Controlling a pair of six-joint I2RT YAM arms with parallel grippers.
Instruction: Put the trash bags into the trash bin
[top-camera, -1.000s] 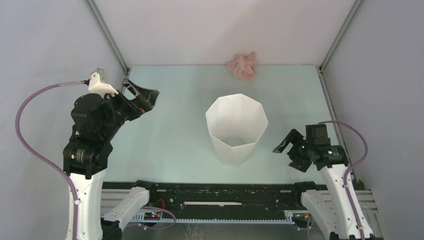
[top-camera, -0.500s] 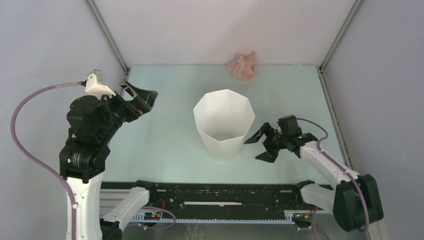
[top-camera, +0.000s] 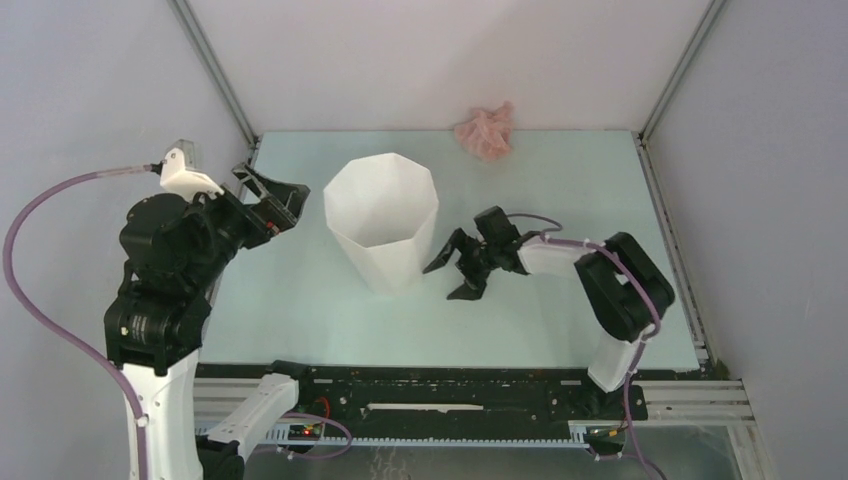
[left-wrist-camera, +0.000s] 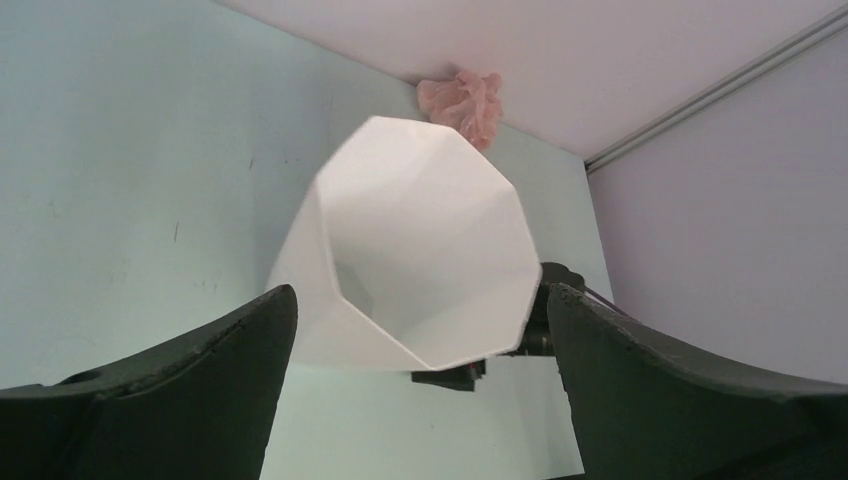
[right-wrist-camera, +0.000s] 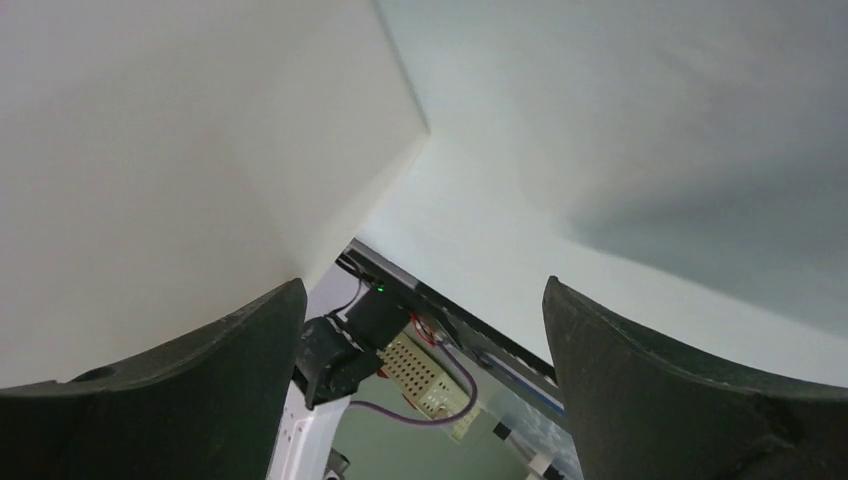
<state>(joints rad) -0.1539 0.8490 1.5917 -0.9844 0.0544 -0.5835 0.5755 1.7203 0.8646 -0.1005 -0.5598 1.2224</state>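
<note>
The white faceted trash bin (top-camera: 381, 216) stands upright left of the table's middle; it shows from above in the left wrist view (left-wrist-camera: 420, 250) and its wall fills the left of the right wrist view (right-wrist-camera: 190, 150). The crumpled pale-pink trash bag (top-camera: 485, 133) lies against the back wall, also in the left wrist view (left-wrist-camera: 462, 103). My right gripper (top-camera: 452, 272) is open and empty, low on the table against the bin's right side. My left gripper (top-camera: 278, 198) is open and empty, raised just left of the bin.
The grey enclosure walls close in the table (top-camera: 560, 190) on three sides. The black rail (top-camera: 430, 385) with the arm bases runs along the near edge. Purple cables loop from both arms.
My right arm has reached left across the table, and the bin has slid left and toward the back with it. My left gripper has shifted slightly left.
</note>
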